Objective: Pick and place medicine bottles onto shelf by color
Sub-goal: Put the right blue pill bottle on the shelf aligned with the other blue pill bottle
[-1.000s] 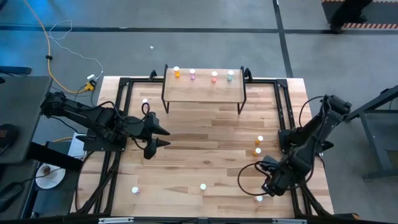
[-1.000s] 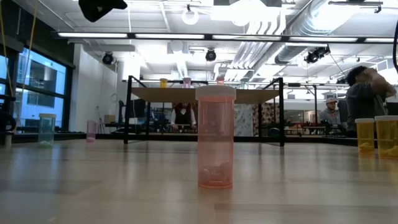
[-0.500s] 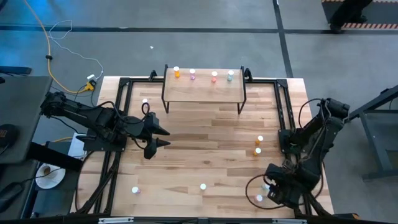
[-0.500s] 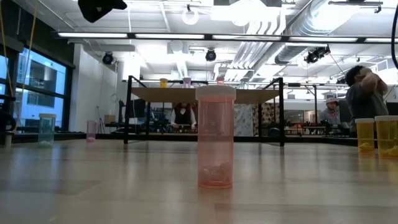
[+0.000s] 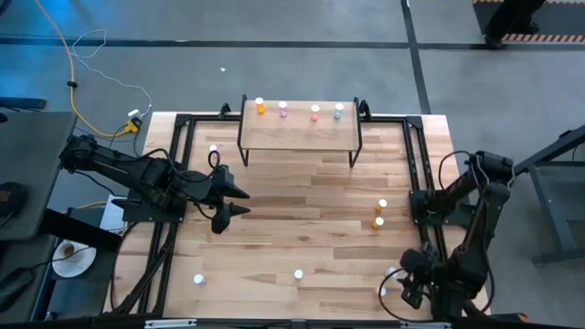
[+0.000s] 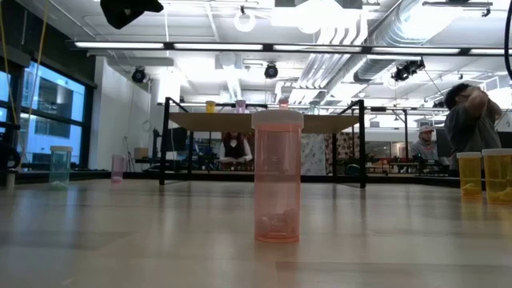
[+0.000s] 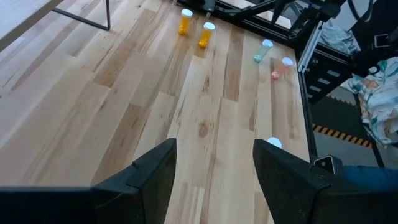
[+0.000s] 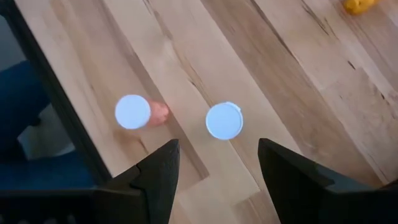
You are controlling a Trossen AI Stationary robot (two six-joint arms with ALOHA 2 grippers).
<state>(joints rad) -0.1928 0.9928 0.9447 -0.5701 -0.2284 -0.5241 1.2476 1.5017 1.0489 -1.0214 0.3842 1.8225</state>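
from overhead, the small light-wood shelf on black legs is sitting at the top centre of the frame, carrying four tiny white-capped medicine bottles in a row: orange, pink, red, teal. two orange ones are standing right of centre on the big wooden table, with more near the bottom edge. the left gripper is hovering left of centre, fingers spread and empty. the right gripper is hanging at the lower right.

at table height, a pink translucent bottle is standing dead centre, the shelf behind it.

the left wrist is showing parted fingers over bare wood.

the right wrist is showing fingers released, two white caps just beyond them.
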